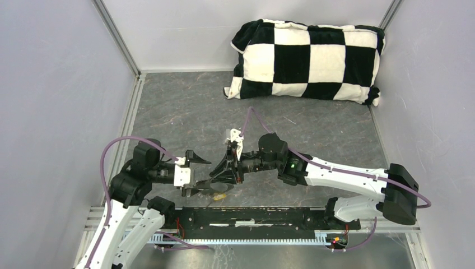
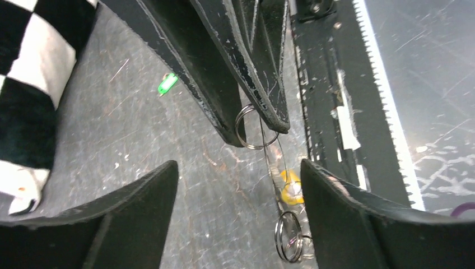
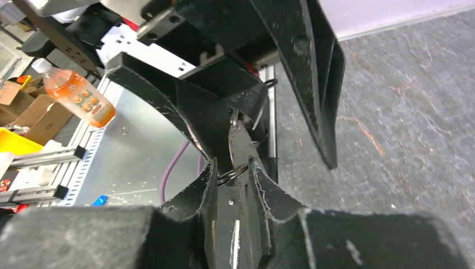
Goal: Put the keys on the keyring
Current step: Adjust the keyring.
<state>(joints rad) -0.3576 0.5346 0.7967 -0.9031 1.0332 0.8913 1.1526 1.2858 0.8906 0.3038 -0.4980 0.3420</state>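
My right gripper [image 1: 217,178] is shut on a small silvery ring [image 2: 255,130], also seen in the right wrist view [image 3: 232,175]. The thin wire of the keyring [image 2: 273,162] hangs from that ring. The wire runs down to the yellow-headed key [image 2: 291,188] and a second small ring [image 2: 288,238] high above the table. The yellow key also shows in the top view [image 1: 219,196]. The green-headed key [image 2: 167,84] lies alone on the table, further off. My left gripper [image 2: 240,165] is open and empty, facing the right gripper's tips, with its right finger beside the yellow key.
A black-and-white checkered pillow [image 1: 308,59] lies at the back right. The black toothed rail [image 1: 252,216] runs along the near edge, close to the hanging key. Grey walls close in both sides. An orange bottle [image 3: 78,95] stands off the table.
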